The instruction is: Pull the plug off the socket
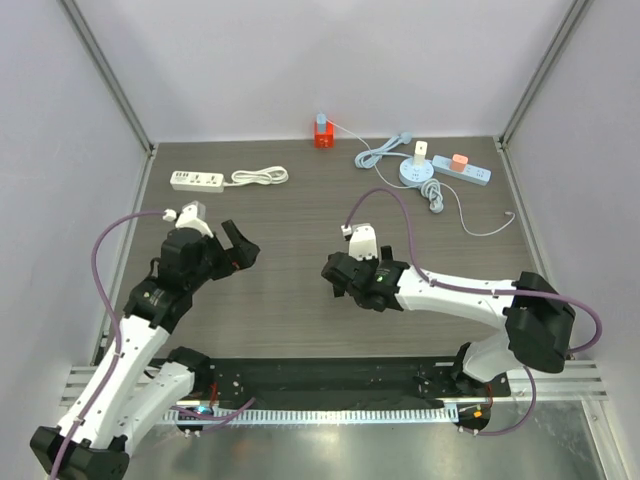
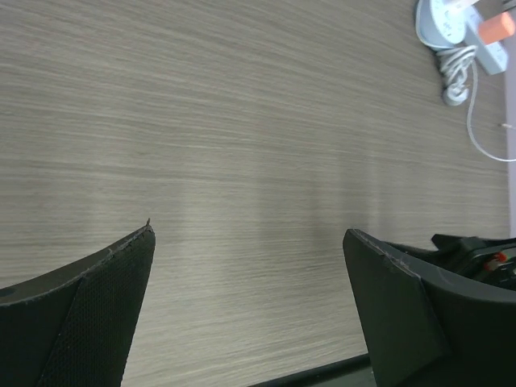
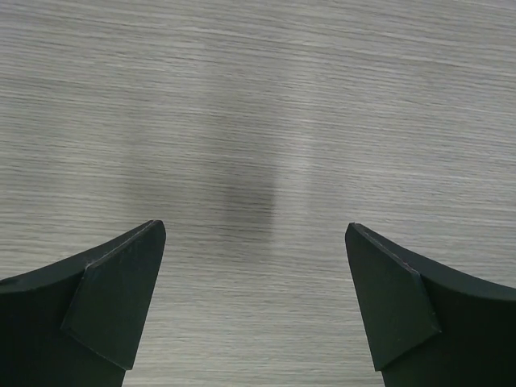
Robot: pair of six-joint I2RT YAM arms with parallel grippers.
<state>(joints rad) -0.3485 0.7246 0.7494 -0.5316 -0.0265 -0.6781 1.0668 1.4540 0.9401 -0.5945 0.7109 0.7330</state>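
A light blue power strip (image 1: 472,173) lies at the back right with an orange plug (image 1: 459,161) in it. Beside it a round blue socket (image 1: 411,172) carries an upright white plug (image 1: 421,150). The left wrist view shows the round socket (image 2: 439,18) and the orange plug (image 2: 496,26) in its top right corner. My left gripper (image 1: 240,248) is open and empty over the bare table at centre left (image 2: 248,242). My right gripper (image 1: 334,272) is open and empty over the bare table at centre (image 3: 254,234). Both grippers are far from the plugs.
A white power strip (image 1: 196,180) with a coiled white cable (image 1: 260,177) lies at the back left. A red block (image 1: 322,136) stands at the back centre. Pale cables (image 1: 438,200) trail from the blue sockets. Grey walls enclose the wooden table (image 1: 300,220).
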